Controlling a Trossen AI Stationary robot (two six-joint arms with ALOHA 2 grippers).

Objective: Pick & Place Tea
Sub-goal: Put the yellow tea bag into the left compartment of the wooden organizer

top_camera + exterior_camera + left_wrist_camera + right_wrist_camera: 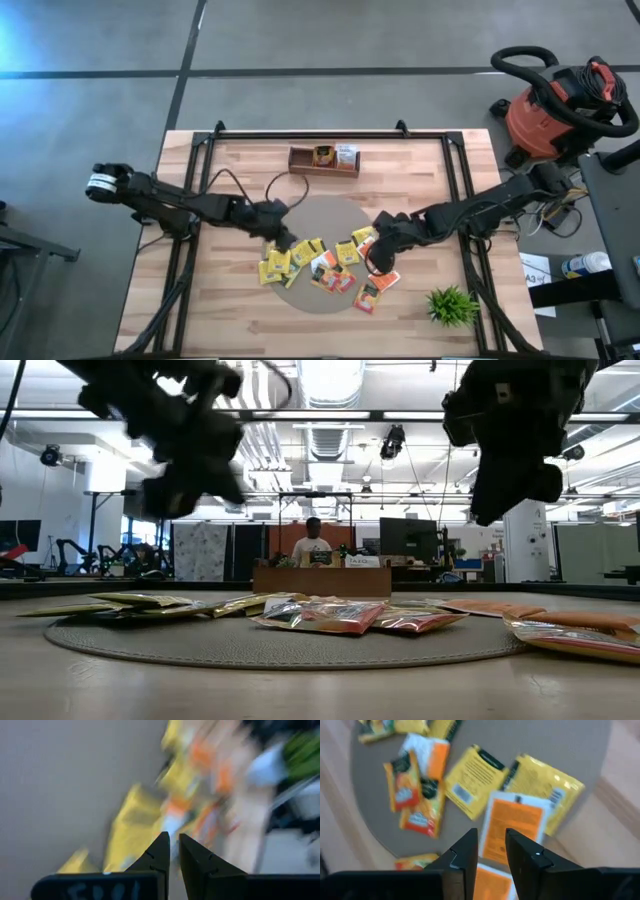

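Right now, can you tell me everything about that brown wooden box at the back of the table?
The wooden box is a long, low, dark brown tray that looks like wood. It sits flat near the table's far edge, about midway along it, apart from the round mat. Small packets stand inside, one orange-yellow and one pale. Neither arm touches it.

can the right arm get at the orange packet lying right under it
Probably yes. The right gripper hangs just above the orange packet, fingers slightly apart, nothing between them. The packet overlaps a yellow packet, so a flat pinch could be awkward.

no readable text, packet labels too blurred
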